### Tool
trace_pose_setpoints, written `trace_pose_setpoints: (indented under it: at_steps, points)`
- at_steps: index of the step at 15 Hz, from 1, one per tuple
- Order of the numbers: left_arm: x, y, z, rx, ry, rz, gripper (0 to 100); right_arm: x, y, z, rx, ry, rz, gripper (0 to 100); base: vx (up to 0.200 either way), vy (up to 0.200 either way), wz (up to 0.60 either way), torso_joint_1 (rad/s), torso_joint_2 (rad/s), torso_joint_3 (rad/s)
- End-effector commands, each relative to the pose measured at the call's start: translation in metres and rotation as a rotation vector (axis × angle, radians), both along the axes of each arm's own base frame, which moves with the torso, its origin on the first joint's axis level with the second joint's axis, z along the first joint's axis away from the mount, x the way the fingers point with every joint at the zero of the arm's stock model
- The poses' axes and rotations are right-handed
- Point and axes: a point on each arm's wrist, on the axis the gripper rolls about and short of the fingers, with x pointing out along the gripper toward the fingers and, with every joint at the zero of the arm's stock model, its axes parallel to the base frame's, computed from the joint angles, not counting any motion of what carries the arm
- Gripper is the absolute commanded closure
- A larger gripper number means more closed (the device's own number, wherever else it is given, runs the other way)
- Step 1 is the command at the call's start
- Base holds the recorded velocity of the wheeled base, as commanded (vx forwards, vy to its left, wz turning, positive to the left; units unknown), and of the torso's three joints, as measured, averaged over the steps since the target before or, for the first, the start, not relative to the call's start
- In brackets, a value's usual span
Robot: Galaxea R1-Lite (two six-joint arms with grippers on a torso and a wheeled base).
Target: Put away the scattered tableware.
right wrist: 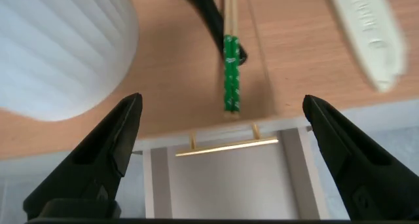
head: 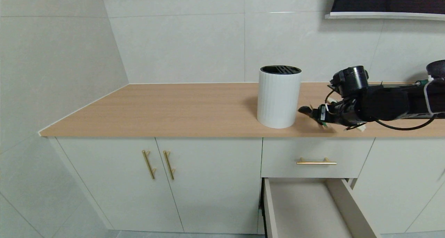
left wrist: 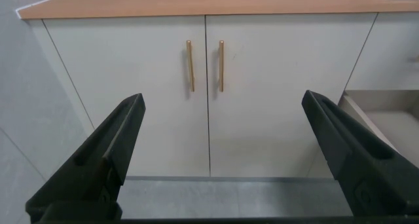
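Note:
A white ribbed utensil holder (head: 278, 96) with a black slotted top stands on the wooden counter (head: 174, 106). Just to its right lie chopsticks with a green patterned end (head: 323, 121), a black utensil (head: 305, 109) and a white utensil (head: 359, 128). My right gripper (head: 321, 115) hovers low over them, open, with nothing between its fingers. In the right wrist view the chopsticks (right wrist: 230, 80) and black utensil (right wrist: 209, 21) lie beside the holder (right wrist: 59, 47), and the white utensil (right wrist: 366, 34) is off to the side. My left gripper (left wrist: 222, 158) is open, down in front of the cabinet doors (left wrist: 206, 86).
Below the counter's right part, a shut drawer with a gold handle (head: 316, 162) sits above a pulled-out, empty drawer (head: 330, 189). Tiled walls close the counter at the back and left. The counter's left half is bare wood.

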Motion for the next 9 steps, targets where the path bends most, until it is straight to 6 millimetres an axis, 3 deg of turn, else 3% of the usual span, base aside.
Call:
trace_pose_setpoints:
  at_steps: [1, 7, 8, 9]
  points:
    - [0.0, 0.0, 0.0, 0.0, 0.0, -0.001, 0, 0.017, 0.002, -0.024, -0.002, 0.043, -0.011, 0, 0.0, 0.0, 0.0, 0.0, 0.0, 0.0]
    - [0.0, 0.0, 0.0, 0.0, 0.0, -0.001, 0, 0.031, -0.003, -0.036, -0.018, 0.033, -0.051, 0, 0.0, 0.0, 0.0, 0.0, 0.0, 0.0]
    - [0.0, 0.0, 0.0, 0.0, 0.0, 0.0, 0, 0.031, -0.003, -0.036, -0.016, 0.031, -0.051, 100, 0.0, 0.0, 0.0, 0.0, 0.0, 0.0]
    - [0.0, 0.0, 0.0, 0.0, 0.0, -0.001, 0, 0.031, -0.003, -0.036, -0.015, 0.033, -0.052, 100, 0.0, 0.0, 0.0, 0.0, 0.0, 0.0]
